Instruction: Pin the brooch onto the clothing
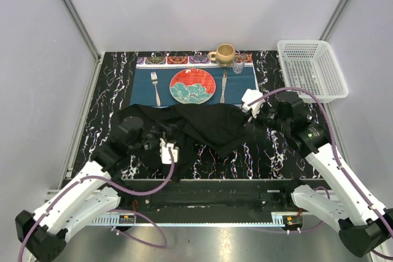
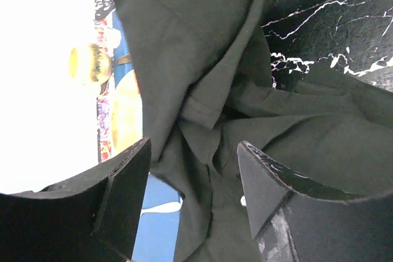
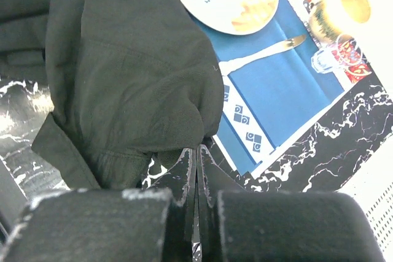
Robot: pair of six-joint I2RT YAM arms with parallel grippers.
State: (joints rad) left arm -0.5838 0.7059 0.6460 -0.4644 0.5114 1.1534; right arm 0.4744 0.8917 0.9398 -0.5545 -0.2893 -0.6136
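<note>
marble tabletop (image 1: 276,151) is carrying the clothing (image 1: 209,124); left gripper (image 2: 193,145) is hovering spread above it, right gripper (image 3: 196,151) clenching the clothing's edge; locating the unseen brooch is probably coming next.

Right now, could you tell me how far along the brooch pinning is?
Done: nothing visibly; the black shirt lies crumpled, and no brooch can be made out on it. In hand: the left gripper hangs open over its folds; the right gripper is shut at its edge, apparently holding the shirt. Left: spreading the shirt, finding the brooch, pinning it.
</note>
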